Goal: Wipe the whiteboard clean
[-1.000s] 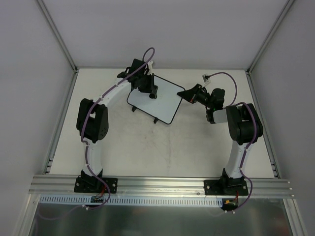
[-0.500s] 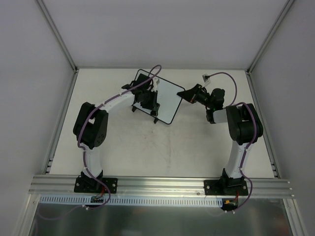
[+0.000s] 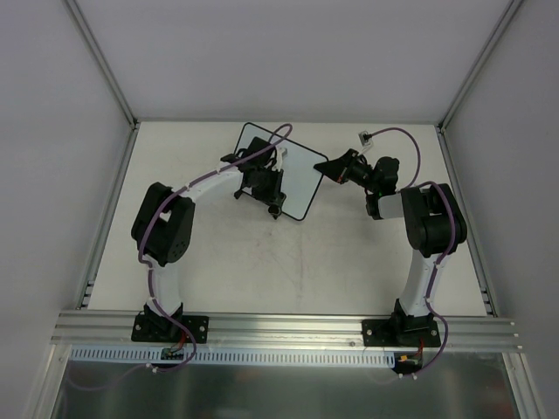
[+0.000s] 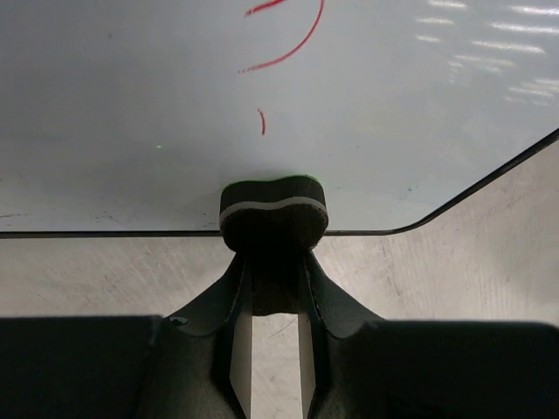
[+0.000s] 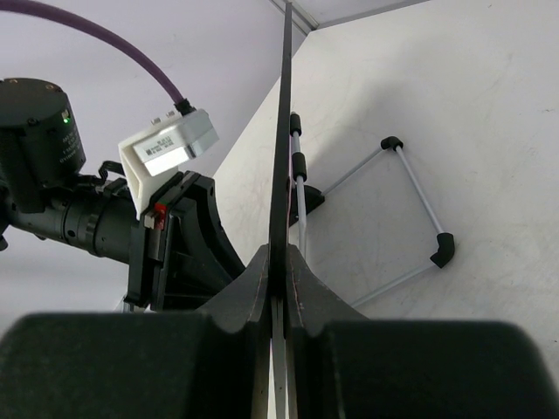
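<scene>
left gripper (image 4: 275,266) pinched a dark eraser (image 4: 273,209) against the whiteboard (image 3: 303,175), upper centre of the overhead view. right gripper (image 5: 281,255) clamped its edge. red strokes (image 4: 293,48) showed above the eraser; the wire stand (image 5: 410,202) sat on the table (image 5: 489,105).

The near half of the counter (image 3: 288,262) lies open between the two arms. At the far middle the whiteboard (image 3: 301,183) bars the way. The left gripper (image 4: 274,262) with its eraser (image 4: 273,214) crowds the board's near edge, and the right gripper (image 5: 281,262) clamps its right edge. The wire stand (image 5: 444,249) juts out behind. The enclosure walls (image 3: 61,175) close off both sides.
</scene>
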`<control>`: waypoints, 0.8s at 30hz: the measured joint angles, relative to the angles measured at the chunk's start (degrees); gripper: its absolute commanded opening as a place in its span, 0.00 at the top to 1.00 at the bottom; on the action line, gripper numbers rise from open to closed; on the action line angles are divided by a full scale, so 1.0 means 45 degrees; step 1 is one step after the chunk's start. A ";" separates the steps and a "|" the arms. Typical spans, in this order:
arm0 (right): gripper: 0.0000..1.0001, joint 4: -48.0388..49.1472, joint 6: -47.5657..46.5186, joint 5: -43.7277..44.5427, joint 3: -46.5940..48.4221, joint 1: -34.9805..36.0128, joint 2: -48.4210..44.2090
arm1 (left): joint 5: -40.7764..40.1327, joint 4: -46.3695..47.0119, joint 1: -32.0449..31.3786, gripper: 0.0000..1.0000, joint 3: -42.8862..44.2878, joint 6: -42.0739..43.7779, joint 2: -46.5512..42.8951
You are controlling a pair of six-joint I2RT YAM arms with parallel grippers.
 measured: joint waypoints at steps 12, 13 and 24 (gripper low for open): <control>1.00 -0.0049 0.0112 0.0053 0.0000 0.0015 -0.0005 | 0.0010 -0.0253 0.0452 1.00 0.3546 0.0102 0.1122; 1.00 -0.0058 0.0126 0.0078 0.0000 0.0015 -0.0005 | 0.0010 -0.0301 0.0466 1.00 0.3687 0.0102 0.1219; 1.00 -0.0151 0.0253 0.0209 0.0000 0.0015 -0.0005 | 0.0034 -0.1229 0.0748 1.00 0.5139 0.0481 0.1904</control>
